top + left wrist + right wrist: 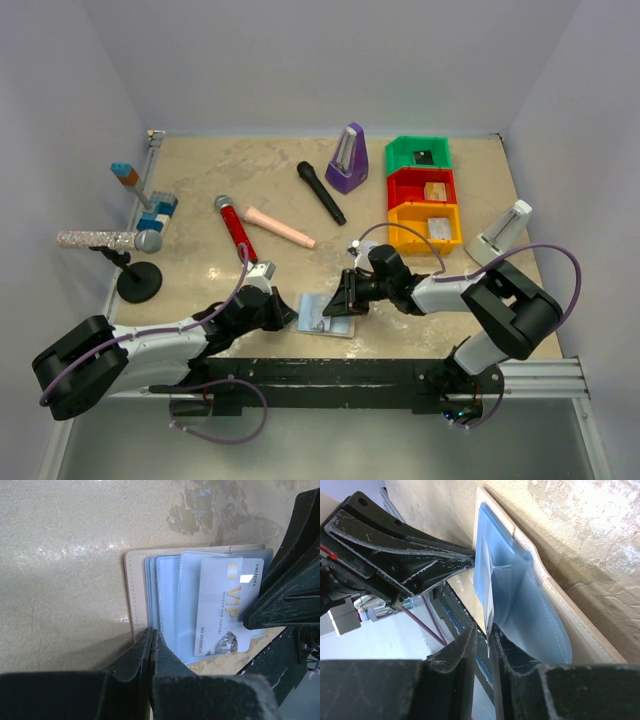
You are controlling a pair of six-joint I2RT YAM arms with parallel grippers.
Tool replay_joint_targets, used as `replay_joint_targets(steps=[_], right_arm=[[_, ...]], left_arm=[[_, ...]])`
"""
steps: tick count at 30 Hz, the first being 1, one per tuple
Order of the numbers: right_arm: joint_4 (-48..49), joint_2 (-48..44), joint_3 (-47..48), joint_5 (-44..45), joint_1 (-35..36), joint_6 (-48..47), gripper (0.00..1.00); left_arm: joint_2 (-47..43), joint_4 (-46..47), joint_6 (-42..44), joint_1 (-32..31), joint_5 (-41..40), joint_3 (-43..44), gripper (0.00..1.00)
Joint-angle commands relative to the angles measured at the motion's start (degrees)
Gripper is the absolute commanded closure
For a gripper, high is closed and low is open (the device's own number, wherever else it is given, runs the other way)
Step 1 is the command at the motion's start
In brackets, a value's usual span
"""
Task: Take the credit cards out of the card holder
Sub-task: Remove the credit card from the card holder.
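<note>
The card holder (328,318) lies open near the table's front edge, tan-edged (131,590) with light blue panels (535,610). A silver-grey VIP credit card (225,605) sticks partway out of a pocket. My left gripper (151,632) is shut, and its tips press the holder's near left edge; it also shows in the top view (290,312). My right gripper (487,630) reaches in from the right (342,300). Its jaws stand narrowly open around the card's edge (489,605): the card touches one finger, with a gap to the other. Other cards are hidden.
Behind stand a red microphone (236,227), a peach cylinder (280,226), a black microphone (320,192) and a purple metronome (347,158). Green, red and yellow bins (423,186) are stacked at the right. A microphone stand (138,280) is at the left.
</note>
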Motion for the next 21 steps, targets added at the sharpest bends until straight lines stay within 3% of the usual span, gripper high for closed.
replay_joint_targets(steps=[1,21], right_arm=[[0.80,-1.32,-0.03,-0.25,-0.30,-1.17,0.80],[-2.80,-4.05,-1.52,-0.08,-2.23,-3.01,1.00]], left_arm=[[1.72,-5.16,0.83,-0.19,-2.19,-2.21,1.00],[0.14,-6.48,0.57,-0.19,-2.28,-2.56,1.00]])
